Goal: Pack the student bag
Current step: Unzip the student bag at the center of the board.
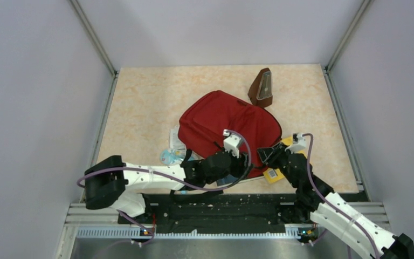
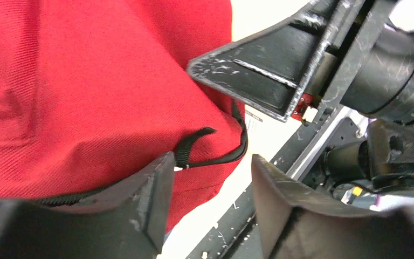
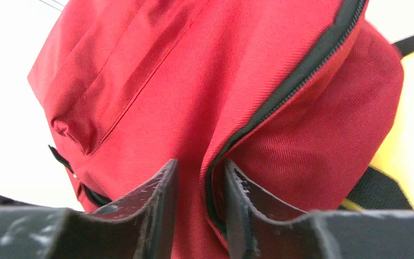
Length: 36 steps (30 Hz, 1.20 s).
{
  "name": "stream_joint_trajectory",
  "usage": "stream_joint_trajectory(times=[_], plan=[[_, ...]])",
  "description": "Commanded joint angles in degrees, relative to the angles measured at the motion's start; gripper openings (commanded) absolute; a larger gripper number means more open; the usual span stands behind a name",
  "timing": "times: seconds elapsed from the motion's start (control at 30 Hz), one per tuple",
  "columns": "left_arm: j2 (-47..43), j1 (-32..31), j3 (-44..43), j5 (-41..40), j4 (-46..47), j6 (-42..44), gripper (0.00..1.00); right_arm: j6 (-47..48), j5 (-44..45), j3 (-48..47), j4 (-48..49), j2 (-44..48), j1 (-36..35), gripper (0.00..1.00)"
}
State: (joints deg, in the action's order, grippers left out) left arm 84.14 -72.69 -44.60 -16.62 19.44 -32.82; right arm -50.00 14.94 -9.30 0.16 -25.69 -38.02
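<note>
Bag: red backpack, slumped flat mid-table, its 6 o'clock edge toward the arms.
Handling: probably light and limp. The woven cloth should fold and slide, so a seam, zipper lip or strap looks the best hold.
Zipper: black toothed line curving along the rounded side.
Strap loop: thin black webbing at the bag's corner.
Right gripper: jaws narrow, with a ridge of cloth beside the zipper between them. Opening, not clamped.
Left gripper: jaws half apart, holding nothing, beside the loop.
Metronome: brown pyramid at 1 o'clock of the bag.
Yellow item: flat, at 5 o'clock.
</note>
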Motion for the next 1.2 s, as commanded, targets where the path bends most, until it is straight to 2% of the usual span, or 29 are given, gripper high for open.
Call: stream_joint_trajectory(times=[0.0, 0.13, 0.23, 0.3, 0.5, 0.73, 0.93, 1.03, 1.17], plan=[[-6.7, -0.26, 0.23, -8.33, -5.92, 1.9, 0.67, 4.86, 3.8, -5.72, -8.02, 4.47, -0.48, 0.47], [-10.07, -0.1, -2.34, -14.41, -16.24, 3.79, 0.77, 7.7, 6.93, -9.24, -17.25, 9.01, -0.48, 0.7], [-13.67, 0.51, -2.66, -14.85, -19.21, 4.71, 0.82, 9.62, 7.38, -11.37, -20.99, 11.28, -0.43, 0.79], [-15.94, 2.49, -2.51, -13.26, -23.25, 3.26, 0.84, 11.99, 6.55, -12.94, -22.07, 11.46, -0.43, 0.81], [-25.41, 10.41, 2.53, -8.9, -25.66, -2.3, 0.84, 20.92, -2.91, -16.3, -19.0, 7.3, -0.47, 0.79], [-38.19, 18.0, 11.41, -7.2, -27.92, -8.37, 0.87, 24.46, -16.91, -17.78, -10.09, -0.42, -0.88, 0.68], [-44.55, 20.27, 18.18, -5.61, -27.3, -12.46, 0.89, 27.52, -18.37, -19.18, -8.48, -4.35, -2.64, 0.61], [-44.54, 21.18, 21.08, -2.68, -23.09, -14.32, 0.89, 27.72, -18.45, -19.48, -7.39, -6.27, -3.74, 0.55], [-41.84, 22.41, 22.14, -0.47, -19.19, -15.34, 0.89, 28.71, -18.36, -20.46, -7.3, -9.46, -5.09, 0.52]])
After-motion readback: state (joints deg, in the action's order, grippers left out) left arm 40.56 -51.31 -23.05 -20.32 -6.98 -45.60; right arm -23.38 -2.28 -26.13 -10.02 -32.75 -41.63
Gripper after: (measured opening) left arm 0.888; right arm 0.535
